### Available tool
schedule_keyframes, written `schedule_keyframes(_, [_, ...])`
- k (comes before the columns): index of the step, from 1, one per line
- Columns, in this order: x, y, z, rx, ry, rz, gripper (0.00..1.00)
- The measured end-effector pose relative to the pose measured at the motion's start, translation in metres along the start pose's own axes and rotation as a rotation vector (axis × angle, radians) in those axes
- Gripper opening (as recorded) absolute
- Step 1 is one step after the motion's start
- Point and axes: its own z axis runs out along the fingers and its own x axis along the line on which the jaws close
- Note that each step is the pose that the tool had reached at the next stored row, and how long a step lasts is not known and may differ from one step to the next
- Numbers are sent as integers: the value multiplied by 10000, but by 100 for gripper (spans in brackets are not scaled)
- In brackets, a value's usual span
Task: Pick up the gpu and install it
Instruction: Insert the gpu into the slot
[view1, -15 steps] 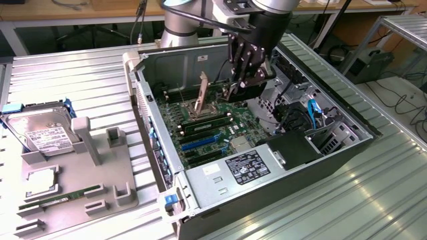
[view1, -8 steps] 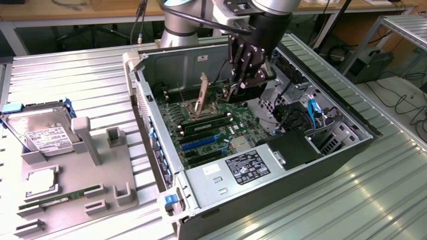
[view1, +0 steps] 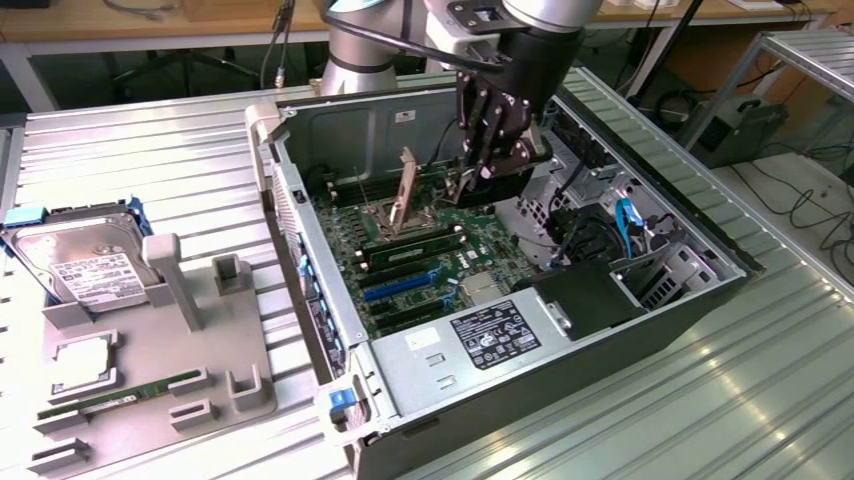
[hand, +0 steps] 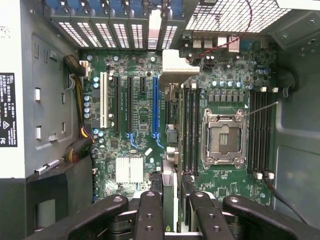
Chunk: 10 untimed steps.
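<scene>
An open dark-grey metal computer case (view1: 286, 200) lies on its side on a ribbed silver metal table (view1: 160, 150), filling the centre of the exterior view. Inside it lies a green motherboard (view1: 430, 272) (hand: 142, 102) with long blue and black expansion slots (view1: 398, 287) (hand: 154, 105), dark memory sticks (view1: 416, 247) seated in their sockets, and a bare square silver processor socket (hand: 222, 136). A boxy silver power supply with a black label (view1: 470, 342) fills the case's 6 o'clock end, and a black drive cage with blue cables (view1: 627, 250) sits towards 3 o'clock.

The black multi-fingered gripper (view1: 489, 172) (hand: 172, 197) hangs inside the case at about 12 o'clock from the motherboard's centre. Its fingers are partly closed, pinching the gpu (view1: 407, 185) (hand: 176, 64), a thin dark card with a narrow beige metal bracket. The card stands on edge above the board, not yet seated; in the wrist view it runs edge-on from between the fingers towards the rear slot openings, just beside the blue slot.

At 9 o'clock from the case, a grey plastic holder tray (view1: 147, 420) carries a silver hard drive with a white label (view1: 87, 268), a square silver processor chip (view1: 83, 358) and a slim green memory stick (view1: 123, 394).
</scene>
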Motion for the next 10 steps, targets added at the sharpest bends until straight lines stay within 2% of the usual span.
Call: schedule_keyframes(10, [9,-1,20,0,-1,-1,26])
